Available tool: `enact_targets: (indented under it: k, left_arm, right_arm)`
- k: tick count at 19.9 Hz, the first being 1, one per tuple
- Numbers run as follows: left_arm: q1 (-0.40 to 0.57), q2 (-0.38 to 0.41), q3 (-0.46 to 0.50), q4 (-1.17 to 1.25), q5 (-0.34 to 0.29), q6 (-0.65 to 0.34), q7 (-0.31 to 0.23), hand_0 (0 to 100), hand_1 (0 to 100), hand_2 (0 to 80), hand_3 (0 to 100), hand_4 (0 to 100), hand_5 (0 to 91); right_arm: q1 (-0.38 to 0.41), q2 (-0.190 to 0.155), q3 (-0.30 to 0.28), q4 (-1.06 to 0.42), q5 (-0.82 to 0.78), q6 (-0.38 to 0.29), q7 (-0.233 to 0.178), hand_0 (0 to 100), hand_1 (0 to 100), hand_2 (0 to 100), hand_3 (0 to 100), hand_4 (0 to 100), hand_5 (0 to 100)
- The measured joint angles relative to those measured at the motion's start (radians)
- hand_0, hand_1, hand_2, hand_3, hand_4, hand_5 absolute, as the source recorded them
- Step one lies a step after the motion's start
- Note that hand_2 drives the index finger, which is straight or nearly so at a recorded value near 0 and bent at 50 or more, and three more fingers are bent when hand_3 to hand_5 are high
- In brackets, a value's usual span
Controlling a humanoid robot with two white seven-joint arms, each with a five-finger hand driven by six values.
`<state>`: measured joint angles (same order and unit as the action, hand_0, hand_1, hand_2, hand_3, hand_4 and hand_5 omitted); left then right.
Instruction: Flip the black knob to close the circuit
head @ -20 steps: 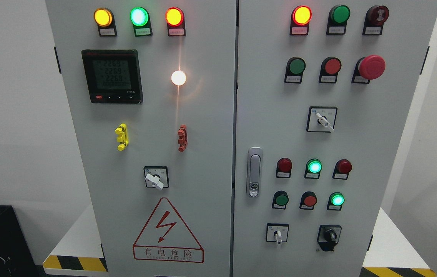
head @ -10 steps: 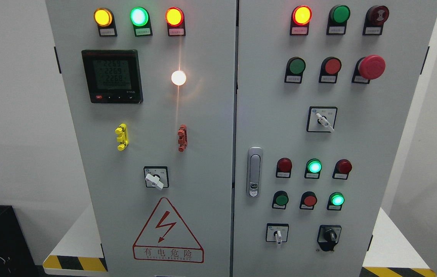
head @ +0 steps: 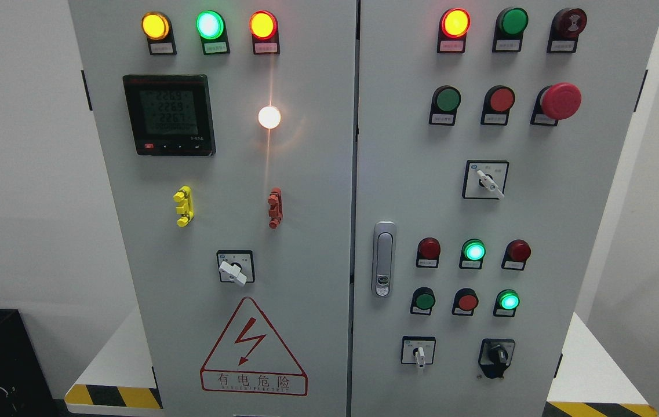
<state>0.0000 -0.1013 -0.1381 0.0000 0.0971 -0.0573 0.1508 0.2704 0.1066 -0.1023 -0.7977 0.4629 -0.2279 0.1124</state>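
Frontally, a grey cabinet [head: 317, 174] is seen, its top and base cut off. On the left door a meter [head: 168, 114] is mounted, its digits hard to read, above a warning triangle [head: 252, 347]. Low on the right door the black knob [head: 497, 354] is found. Neither hand is shown, so finger state cannot be told.
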Motion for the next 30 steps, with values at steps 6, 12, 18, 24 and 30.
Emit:
enact_targets:
  k: [6, 12, 18, 24, 30]
  left_arm:
    - [0.0, 0.0, 0.0, 0.0, 0.0, 0.0, 0.0, 12, 56, 0.0, 0, 0, 0.0]
    - [0.0, 0.0, 0.0, 0.0, 0.0, 0.0, 0.0, 12, 56, 0.0, 0, 0, 0.0]
    - [0.0, 0.0, 0.0, 0.0, 0.0, 0.0, 0.0, 12, 56, 0.0, 0, 0, 0.0]
    - [0.0, 0.0, 0.0, 0.0, 0.0, 0.0, 0.0, 12, 56, 0.0, 0, 0, 0.0]
    - [0.0, 0.0, 0.0, 0.0, 0.0, 0.0, 0.0, 12, 56, 0.0, 0, 0, 0.0]
  right_arm:
    - [0.003, 0.001, -0.017, -0.156, 0.155, 0.017, -0.138, 0, 9, 40, 67, 60, 54]
    - [0.003, 0.002, -0.02, -0.308, 0.293, 0.095, -0.234, 0, 8, 55, 77, 69, 67]
    - [0.004, 0.003, -0.006, -0.446, 0.388, 0.157, -0.294, 0, 9, 69, 89, 79, 82]
    - [-0.001, 0.003, 0.004, -0.562, 0.467, 0.18, -0.32, 0, 1, 77, 97, 85, 91]
    - [-0.027, 0.005, 0.004, -0.662, 0.562, 0.183, -0.324, 0, 0, 81, 100, 88, 93]
